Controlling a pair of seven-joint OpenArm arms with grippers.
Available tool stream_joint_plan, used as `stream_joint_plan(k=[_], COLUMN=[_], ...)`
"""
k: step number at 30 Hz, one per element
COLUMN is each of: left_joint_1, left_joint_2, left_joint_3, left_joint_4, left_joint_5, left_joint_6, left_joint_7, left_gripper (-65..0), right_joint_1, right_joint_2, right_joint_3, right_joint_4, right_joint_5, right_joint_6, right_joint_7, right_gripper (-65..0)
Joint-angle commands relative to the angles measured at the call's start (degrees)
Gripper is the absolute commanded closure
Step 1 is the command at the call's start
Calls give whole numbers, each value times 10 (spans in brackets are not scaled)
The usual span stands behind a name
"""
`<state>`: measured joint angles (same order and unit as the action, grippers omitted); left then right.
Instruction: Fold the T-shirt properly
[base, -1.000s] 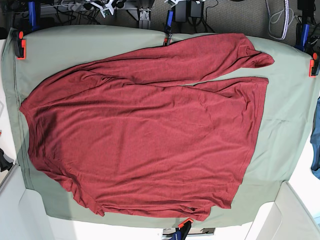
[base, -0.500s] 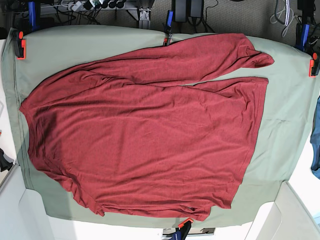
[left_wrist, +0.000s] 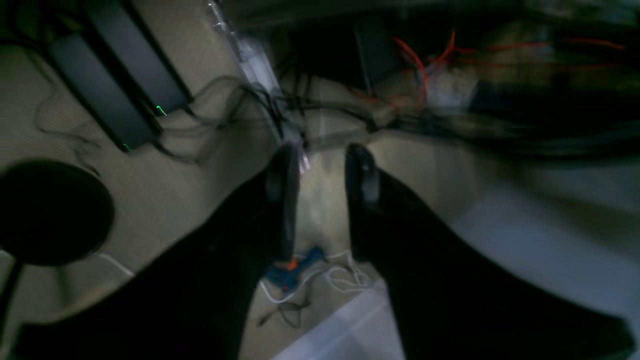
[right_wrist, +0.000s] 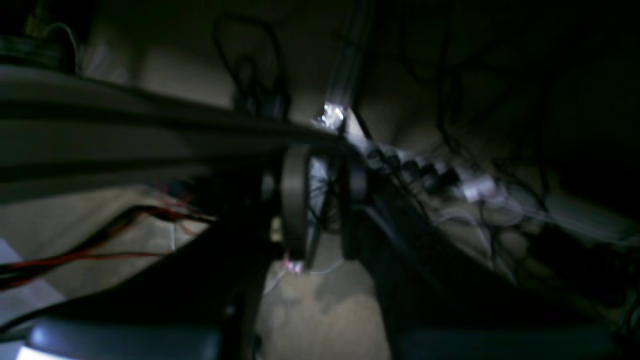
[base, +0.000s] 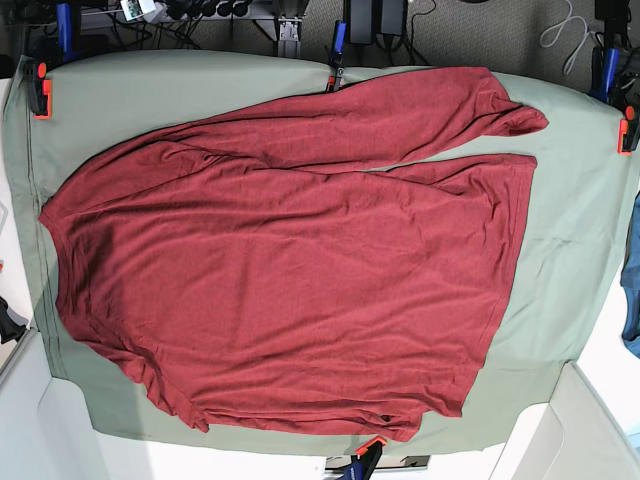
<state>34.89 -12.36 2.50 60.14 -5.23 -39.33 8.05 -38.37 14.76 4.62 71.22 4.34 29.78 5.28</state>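
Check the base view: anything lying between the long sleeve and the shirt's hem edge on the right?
No. In the base view, the wedge between the T-shirt's sleeve and hem shows only bare sage-green table cloth.

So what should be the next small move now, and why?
Probably bring the left claw down to the long sleeve of the T-shirt. The shirt lies spread out, still unfolded, on the green cloth. Both wrist views show only floor and cables, so neither the left nor the right claw is near it.
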Motion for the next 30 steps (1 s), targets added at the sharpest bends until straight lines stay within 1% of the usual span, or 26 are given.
stream_joint_plan(k=[1,2,5,7,10,13,14,15,16,17,18,19,21,22,25,28,30], left_joint_1=[19,33,74,100,139,176,188,200,210,219,228,236,251,256,265,266,267], left_joint_2=[-2,-2,-2,-2,-2,-2,-2,-2,-2,-2,-2,-2,-3,-3,-12,-13,-18], left_joint_3=[-12,-23,-56,-77,-105,-127,-135,-143,-151,-160,-169,-179,-200,-209,-233,-257,-271], left_joint_4=[25,47,107,145,200,256,274,292,309,327,345,362,395,410,453,486,499], left_joint_5=[-13,-20,-43,-56,-78,-92,-96,-102,-107,-110,-118,-127,-151,-166,-219,-257,-281], left_joint_6=[-7,-7,-7,-7,-7,-7,-7,-7,-7,-7,-7,-7,-7,-7,-7,-7,-7], left_joint_7=[-1,-1,-1,-1,-1,-1,-1,-1,-1,-1,-1,-1,1,8,52,98,116], left_gripper=[-231,-243,-244,-244,-244,-244,-244,-244,-245,-259,-290,-323,-369,-374,-374,-374,-374], right_joint_1=[-21,-37,-78,-100,-120,-116,-113,-109,-104,-95,-84,-71,-44,-31,3,37,62], right_joint_2=[11,15,24,24,24,24,24,24,24,24,24,24,24,24,24,24,24], right_joint_3=[2,2,6,19,50,94,110,125,139,153,164,175,190,194,196,196,196], right_joint_4=[35,67,162,223,304,366,381,395,405,411,414,413,411,410,410,401,386], right_joint_5=[14,21,33,54,117,181,198,213,226,238,251,264,279,280,280,270,256], right_joint_6=[5,5,4,4,-1,-2,-5,-12,-20,-28,-38,-50,-84,-95,-106,-134,-145], right_joint_7=[14,14,8,-11,-50,-102,-111,-118,-128,-136,-150,-168,-205,-213,-217,-219,-219], right_gripper=[-102,-102,-102,-102,-102,-104,-123,-155,-201,-250,-290,-316,-333,-333,-336,-366,-376])
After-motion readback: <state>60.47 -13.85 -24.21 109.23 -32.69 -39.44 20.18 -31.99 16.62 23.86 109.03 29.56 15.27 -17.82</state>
